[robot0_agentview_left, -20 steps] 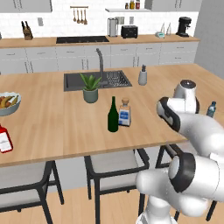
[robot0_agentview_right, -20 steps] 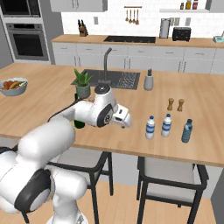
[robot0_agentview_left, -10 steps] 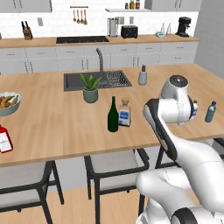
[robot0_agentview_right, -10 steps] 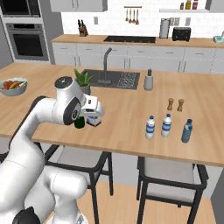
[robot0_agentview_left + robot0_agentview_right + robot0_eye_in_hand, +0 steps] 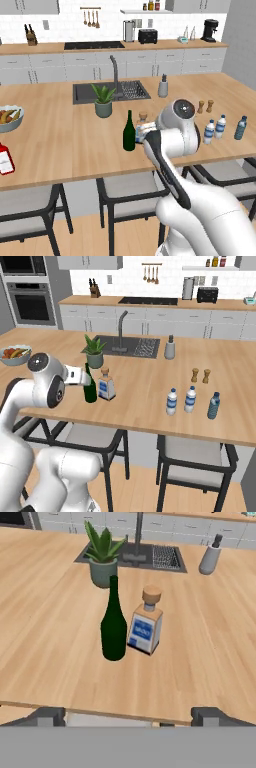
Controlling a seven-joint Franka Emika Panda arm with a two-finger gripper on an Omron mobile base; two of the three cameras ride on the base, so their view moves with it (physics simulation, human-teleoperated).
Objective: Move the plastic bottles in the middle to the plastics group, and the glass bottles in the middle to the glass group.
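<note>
The green wine bottle [image 5: 113,627] stands upright near the front edge of the wooden island [image 5: 210,637], long axis vertical, slim neck pointing straight up. Just beside it, at its 3 o'clock in the hand view, stands the squat square bottle [image 5: 146,623], also upright, tan stopper on top and blue label facing the camera; the 2 are close, and contact cannot be made out. A potted plant [image 5: 103,554] sits at 12 o'clock behind the green bottle, with the sink [image 5: 135,554] beyond it.

The gripper [image 5: 127,716] hangs above the island, at 6 o'clock from both bottles and apart from them. Its 2 dark fingertips [image 5: 47,716] are spread wide with nothing between them.

In the right base view, 3 small water bottles [image 5: 191,400] stand upright in a row well to the right, 2 pepper mills [image 5: 199,375] behind them. In the left base view, the red bottle [image 5: 5,158] stands at the island's far left, near the fruit bowl [image 5: 9,118].
</note>
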